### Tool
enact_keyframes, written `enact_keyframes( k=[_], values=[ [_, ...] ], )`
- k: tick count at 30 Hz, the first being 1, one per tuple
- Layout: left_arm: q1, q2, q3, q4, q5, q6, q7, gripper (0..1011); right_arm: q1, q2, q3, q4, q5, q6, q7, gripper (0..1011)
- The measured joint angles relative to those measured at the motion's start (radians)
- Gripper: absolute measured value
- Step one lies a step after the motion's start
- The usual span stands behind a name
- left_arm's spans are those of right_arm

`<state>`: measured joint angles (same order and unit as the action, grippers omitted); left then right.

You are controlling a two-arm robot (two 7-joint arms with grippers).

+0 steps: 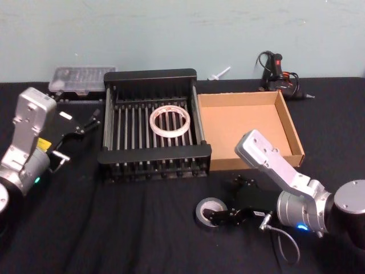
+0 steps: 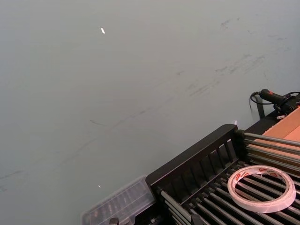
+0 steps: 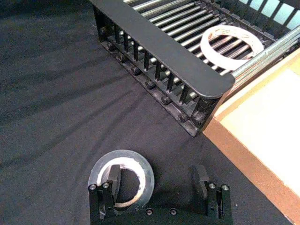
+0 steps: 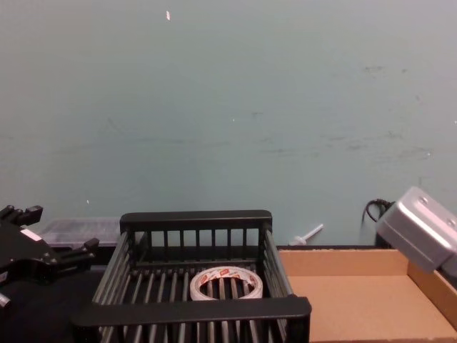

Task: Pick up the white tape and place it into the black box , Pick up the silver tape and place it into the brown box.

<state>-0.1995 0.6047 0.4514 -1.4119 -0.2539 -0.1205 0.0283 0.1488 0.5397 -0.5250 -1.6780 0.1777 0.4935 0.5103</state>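
Right gripper (image 3: pixel 157 194) open, one finger inside silver tape (image 3: pixel 122 178) core, lying flat; brown box (image 1: pixel 288 123) just beyond.

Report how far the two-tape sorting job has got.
Done: the white tape lies flat on the bars inside the black box. In hand: the right pincer is open low at the silver tape on the cloth, one finger in its hole, not closed. Left: lift it into the brown box. The left pincer hangs open beside the crate.
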Motion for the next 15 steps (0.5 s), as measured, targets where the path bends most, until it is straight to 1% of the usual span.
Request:
enact_keyframes(
  k=[4,7,8,10,11,13,14,15],
  values=[
    [0.0,0.0,0.0,0.0,0.0,0.0,0.0,1001,0.0,0.0,0.0,0.0,0.0,0.0,0.0,1003],
    [0.0,0.0,0.0,0.0,0.0,0.0,0.0,1002,-0.001,0.0,0.0,0.0,0.0,0.0,0.0,981],
    [0.0,0.0,0.0,0.0,0.0,0.0,0.0,1001,-0.001,0.0,0.0,0.0,0.0,0.0,0.0,938],
    [0.0,0.0,0.0,0.0,0.0,0.0,0.0,1001,-0.001,0.0,0.001,0.0,0.0,0.0,0.0,908],
    [0.0,0.0,0.0,0.0,0.0,0.0,0.0,1001,-0.001,0.0,0.001,0.0,0.0,0.0,0.0,863],
    [0.0,0.0,0.0,0.0,0.0,0.0,0.0,1001,-0.001,0.0,0.001,0.0,0.0,0.0,0.0,828],
    [0.0,0.0,0.0,0.0,0.0,0.0,0.0,1001,-0.001,0.0,0.001,0.0,0.0,0.0,0.0,775],
    [0.0,0.0,0.0,0.0,0.0,0.0,0.0,1002,-0.001,0.0,0.001,0.0,0.0,0.0,0.0,761]
  ],
)
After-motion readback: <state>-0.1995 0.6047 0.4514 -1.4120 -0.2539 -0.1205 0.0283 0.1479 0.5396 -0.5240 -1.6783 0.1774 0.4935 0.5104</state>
